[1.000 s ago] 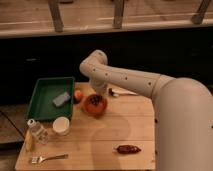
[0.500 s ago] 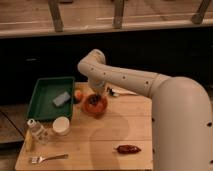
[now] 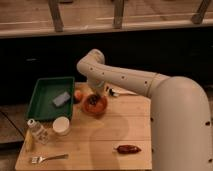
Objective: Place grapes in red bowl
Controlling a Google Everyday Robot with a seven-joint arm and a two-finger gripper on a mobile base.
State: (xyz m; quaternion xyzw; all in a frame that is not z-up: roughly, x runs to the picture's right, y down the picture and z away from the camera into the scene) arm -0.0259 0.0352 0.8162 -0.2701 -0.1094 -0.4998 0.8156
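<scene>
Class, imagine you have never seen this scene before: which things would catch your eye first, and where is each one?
The big white robot arm sweeps in from the right, its claw lowered right at the red bowl near the table's far edge, where dark grapes show inside. Left of the bowl sits a green tray, and a dark-red pepper-like object lies alone near the front edge.

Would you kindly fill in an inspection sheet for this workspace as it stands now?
Surface: wooden table, pale, slatted.
Job's things: red bowl beside the green tray; grapes lying inside it.
Clutter: green tray holding a grey sponge; orange fruit; white cup; small bottle; fork; spoon; dark-red pepper.
Grippers: gripper just above the bowl's far rim.
Cables: nothing seen.
Surroundings: dark wall, railing posts above.
</scene>
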